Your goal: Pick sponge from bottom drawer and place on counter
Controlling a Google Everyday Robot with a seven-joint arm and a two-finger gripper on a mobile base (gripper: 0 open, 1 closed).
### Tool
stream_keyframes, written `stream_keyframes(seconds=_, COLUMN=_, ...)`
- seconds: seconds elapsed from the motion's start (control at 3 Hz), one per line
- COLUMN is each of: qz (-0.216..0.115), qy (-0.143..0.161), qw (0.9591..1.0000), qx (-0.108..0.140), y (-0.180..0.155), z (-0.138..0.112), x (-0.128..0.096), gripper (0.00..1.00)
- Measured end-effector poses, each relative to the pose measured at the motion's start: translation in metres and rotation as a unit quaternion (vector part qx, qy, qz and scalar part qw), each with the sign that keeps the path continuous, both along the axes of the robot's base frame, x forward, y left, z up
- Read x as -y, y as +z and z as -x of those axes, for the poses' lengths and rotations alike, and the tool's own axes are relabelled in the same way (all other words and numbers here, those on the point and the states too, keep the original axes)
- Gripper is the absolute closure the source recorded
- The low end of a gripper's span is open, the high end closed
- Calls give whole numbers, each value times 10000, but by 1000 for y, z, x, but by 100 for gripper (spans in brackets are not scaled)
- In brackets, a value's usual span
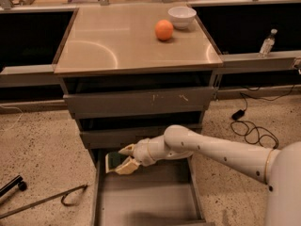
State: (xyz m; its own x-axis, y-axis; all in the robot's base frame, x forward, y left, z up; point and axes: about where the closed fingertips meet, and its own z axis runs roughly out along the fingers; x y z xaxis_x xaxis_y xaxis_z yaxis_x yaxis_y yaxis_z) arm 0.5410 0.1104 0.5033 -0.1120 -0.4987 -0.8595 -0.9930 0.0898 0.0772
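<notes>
The tool, clamped on the sponge from the bottom drawer, is already lifting and should go on up in front of the upper drawers.

You have one view only. It looks down from high in front of the counter, facing the counter's front edge. It is near enough that the bottom drawer runs off the lower border. Below the counter's front edge, over that drawer, the gripper clamps the sponge.
</notes>
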Motion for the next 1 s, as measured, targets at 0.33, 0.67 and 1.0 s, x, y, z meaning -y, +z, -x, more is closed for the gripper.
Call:
stream_keyframes(seconds=0.33, qz=-729, qy=680, qw=9926, qx=692, y=118, z=6, x=-12, gripper=100)
stream_keyframes(seconds=0.67, qz=-1056, qy=1205, qw=9807, qx=1124, y=210, z=31, x=-17, gripper=100)
stream_keyframes(seconds=1.0, qz=-1066, qy=1348, qw=9786, qx=1129, y=217, z=39, x=-20, gripper=100)
